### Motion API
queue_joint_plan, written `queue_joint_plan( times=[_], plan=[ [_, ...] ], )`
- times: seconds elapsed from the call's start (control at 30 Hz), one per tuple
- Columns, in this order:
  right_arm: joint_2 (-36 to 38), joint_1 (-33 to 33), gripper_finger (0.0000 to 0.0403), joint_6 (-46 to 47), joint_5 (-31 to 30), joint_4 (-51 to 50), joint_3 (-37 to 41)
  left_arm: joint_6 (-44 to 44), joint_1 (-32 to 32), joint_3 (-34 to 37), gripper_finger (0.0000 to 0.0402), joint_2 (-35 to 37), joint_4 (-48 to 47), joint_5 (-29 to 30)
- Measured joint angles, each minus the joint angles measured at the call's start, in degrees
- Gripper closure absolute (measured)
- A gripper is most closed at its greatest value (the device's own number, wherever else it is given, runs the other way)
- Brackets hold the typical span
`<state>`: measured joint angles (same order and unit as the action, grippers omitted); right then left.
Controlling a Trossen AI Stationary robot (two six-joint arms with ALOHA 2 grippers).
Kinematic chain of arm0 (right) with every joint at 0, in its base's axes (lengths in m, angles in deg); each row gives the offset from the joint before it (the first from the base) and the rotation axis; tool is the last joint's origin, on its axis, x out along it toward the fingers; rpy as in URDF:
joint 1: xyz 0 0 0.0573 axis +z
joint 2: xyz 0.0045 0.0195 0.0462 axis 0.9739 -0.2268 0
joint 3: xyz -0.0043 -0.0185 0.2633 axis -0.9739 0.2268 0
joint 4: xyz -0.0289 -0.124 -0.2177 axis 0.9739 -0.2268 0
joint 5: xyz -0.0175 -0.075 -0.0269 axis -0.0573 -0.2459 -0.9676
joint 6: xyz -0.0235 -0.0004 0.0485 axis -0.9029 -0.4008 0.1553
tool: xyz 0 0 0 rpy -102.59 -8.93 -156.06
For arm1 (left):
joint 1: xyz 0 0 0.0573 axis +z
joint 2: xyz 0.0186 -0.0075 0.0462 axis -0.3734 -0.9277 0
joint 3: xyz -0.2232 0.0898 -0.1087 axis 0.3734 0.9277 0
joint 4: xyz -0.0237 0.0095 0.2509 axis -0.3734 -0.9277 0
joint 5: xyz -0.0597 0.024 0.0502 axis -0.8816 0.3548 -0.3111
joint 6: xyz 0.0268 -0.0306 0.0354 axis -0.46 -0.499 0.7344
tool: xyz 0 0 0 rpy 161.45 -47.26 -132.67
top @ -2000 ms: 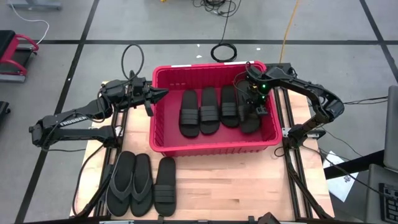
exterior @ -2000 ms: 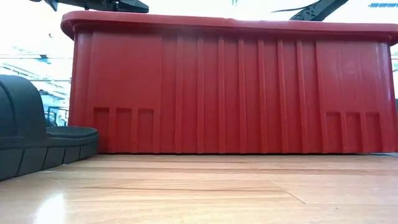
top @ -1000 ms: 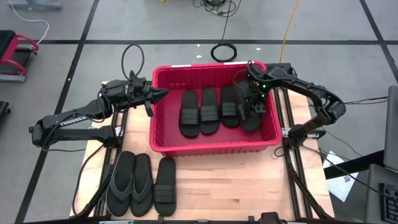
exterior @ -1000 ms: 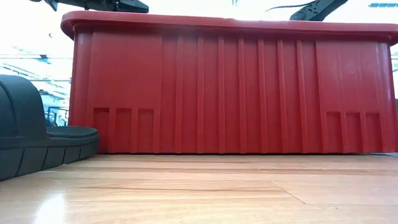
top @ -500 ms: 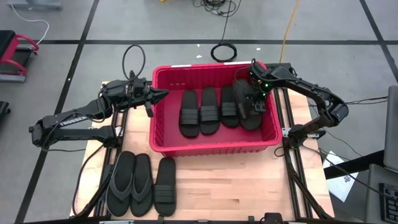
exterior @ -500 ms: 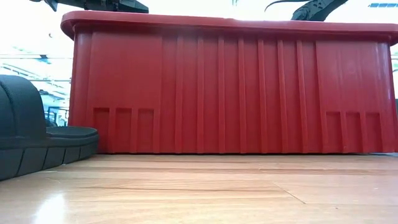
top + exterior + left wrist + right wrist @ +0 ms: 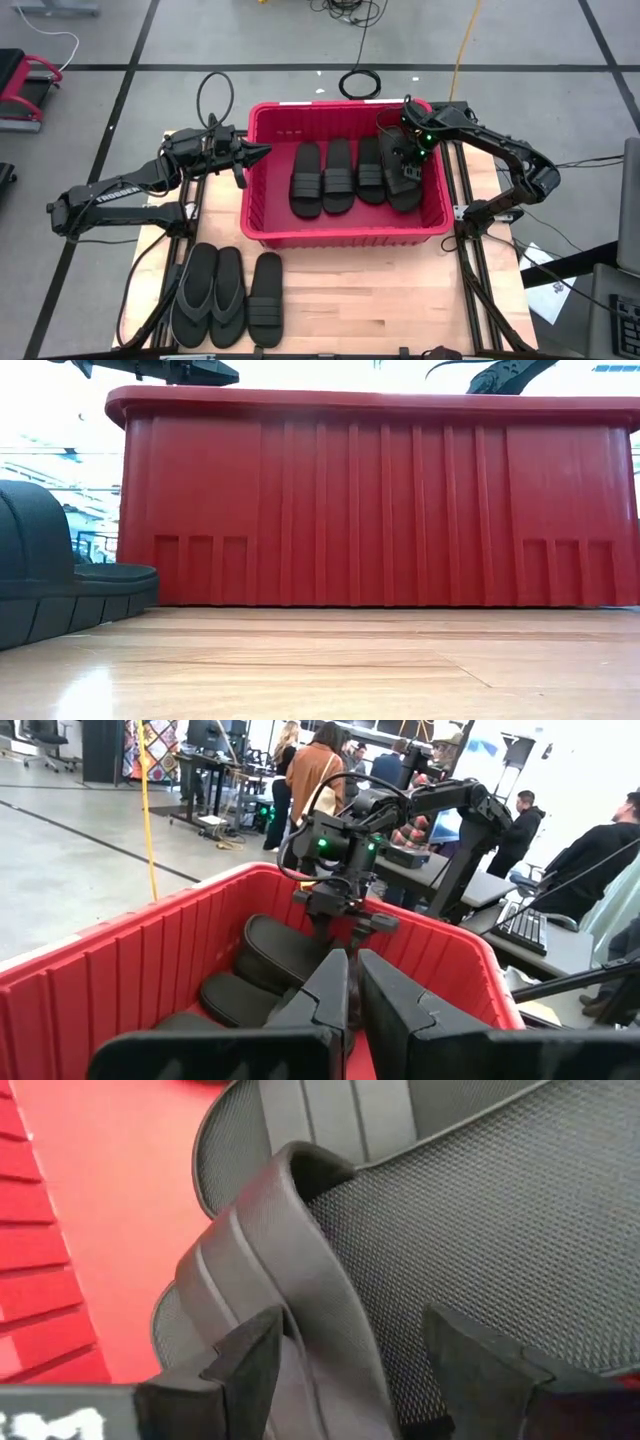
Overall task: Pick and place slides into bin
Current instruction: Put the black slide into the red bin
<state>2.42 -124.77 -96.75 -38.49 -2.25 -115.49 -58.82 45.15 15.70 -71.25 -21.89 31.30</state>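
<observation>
Left to right: the left gripper [image 7: 262, 151] hangs at the left rim of the red bin [image 7: 262, 232], fingers together, holding nothing. On the wooden table [image 7: 380, 300] in front of the bin lie a pair of thong flip-flops [image 7: 209, 293] and, just beside them, one ribbed-strap slide [image 7: 266, 297] — three not yet binned. Four strap slides [image 7: 322, 178] lie side by side on the bin floor, the rightmost slide [image 7: 403, 184] overlapping its neighbour. The right gripper [image 7: 409, 171] sits low over that sandal, jaws apart, one finger [image 7: 250, 1355] against the raised strap [image 7: 290, 1270], not clamped. Judgement: the sandals look light, flexible and grippy; the arched strap — or a sole edge on the flip-flops — is the sound hold.
</observation>
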Motion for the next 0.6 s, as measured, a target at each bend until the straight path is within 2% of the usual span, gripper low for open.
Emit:
queue_joint_plan(
  times=[0.3, 0.6],
  plan=[
    [0.78, -0.07, 0.0189, 1.51, 0.07, -0.13, 0.07, -0.48, 0.0, 0.0, 0.0378, 0.0, 0.01, -2.11],
    [6.35, -0.09, 0.0182, -1.74, 0.13, 4.7, 0.13, -0.79, 0.0, 0.0, 0.0378, 0.0, 0.0, -2.21]
  ],
)
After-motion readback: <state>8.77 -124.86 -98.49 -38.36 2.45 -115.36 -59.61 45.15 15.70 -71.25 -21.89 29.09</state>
